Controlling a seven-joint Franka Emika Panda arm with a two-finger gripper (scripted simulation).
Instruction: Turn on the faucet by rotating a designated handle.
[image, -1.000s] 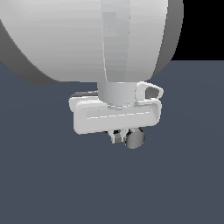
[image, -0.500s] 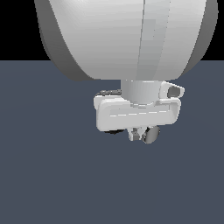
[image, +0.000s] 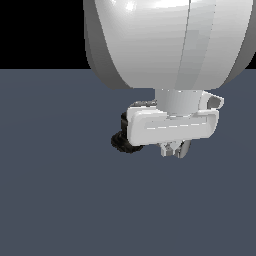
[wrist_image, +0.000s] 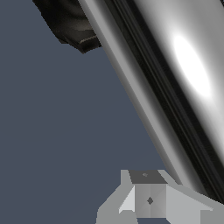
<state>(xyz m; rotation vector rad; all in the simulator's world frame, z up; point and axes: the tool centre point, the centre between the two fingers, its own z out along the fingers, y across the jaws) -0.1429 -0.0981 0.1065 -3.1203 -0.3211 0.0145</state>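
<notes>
One arm fills the exterior view, and over the last second it has slid toward that view's right, so its big white body now covers the upper middle and right of the frame. The shift uncovers part of the faucet: a black ridged base peeking out at left of centre, just beside the wrist housing, where earlier it was hidden. The gripper hangs below the housing at centre right; its fingers look close together, but I cannot tell whether they are parted or pressed on anything. In the wrist view the handle runs as a bright chrome bar across the upper right, very near one fingertip at the bottom. I judge the arm is sweeping sideways against the bar, so the turn seems under way.
</notes>
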